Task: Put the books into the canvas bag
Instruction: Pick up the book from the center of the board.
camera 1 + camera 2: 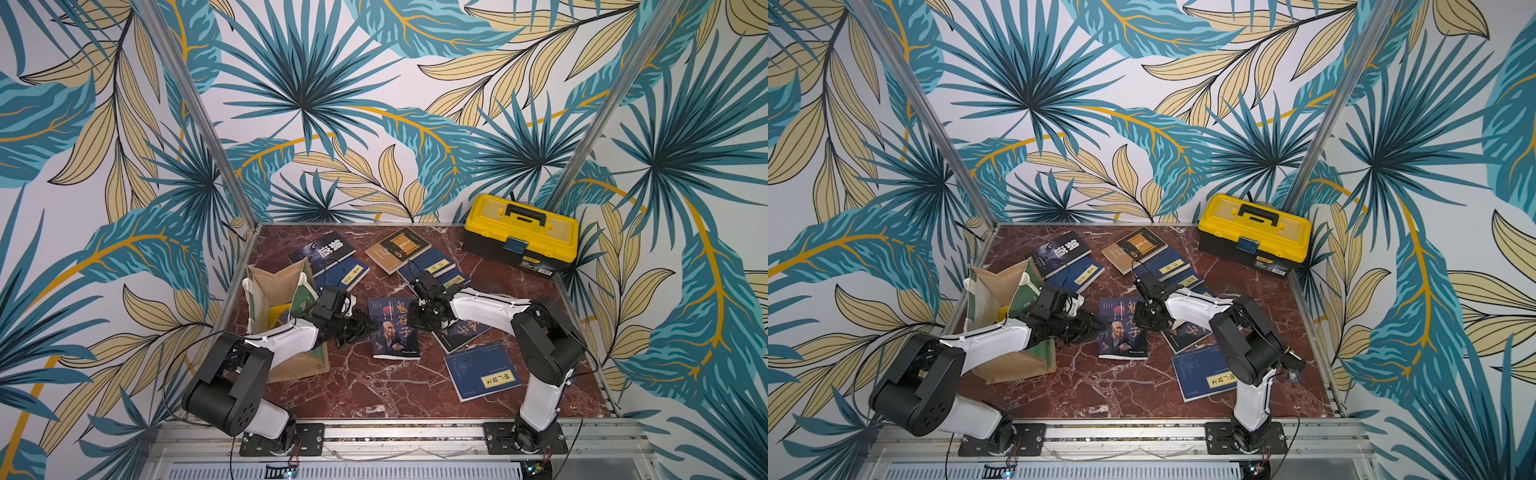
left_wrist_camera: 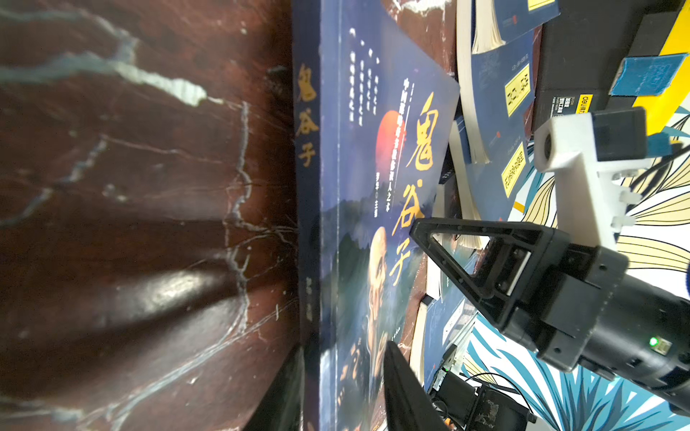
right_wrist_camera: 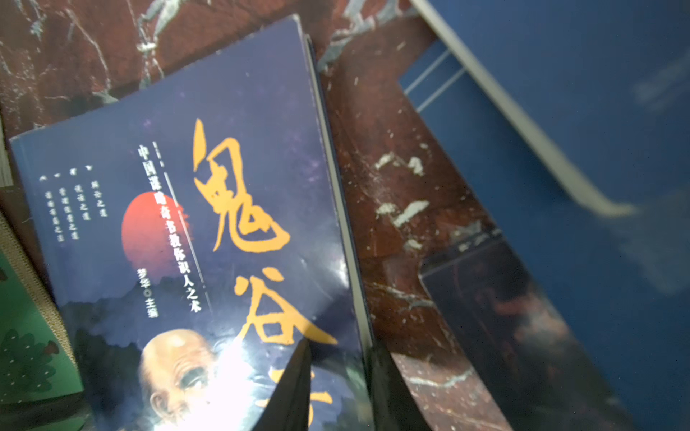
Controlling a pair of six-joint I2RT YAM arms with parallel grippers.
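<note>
Both arms stretch low: left gripper [image 1: 370, 327] straddles the spine, right gripper [image 1: 414, 318] the page edge, of a gold-titled navy portrait book [image 1: 395, 334] lying near the canvas bag [image 1: 272, 286]. Whether either clamps it cannot be told.

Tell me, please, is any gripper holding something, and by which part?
The right gripper seems to pinch the middle blue book by its page edge. The left gripper straddles its spine edge; whether it grips cannot be told.
</note>
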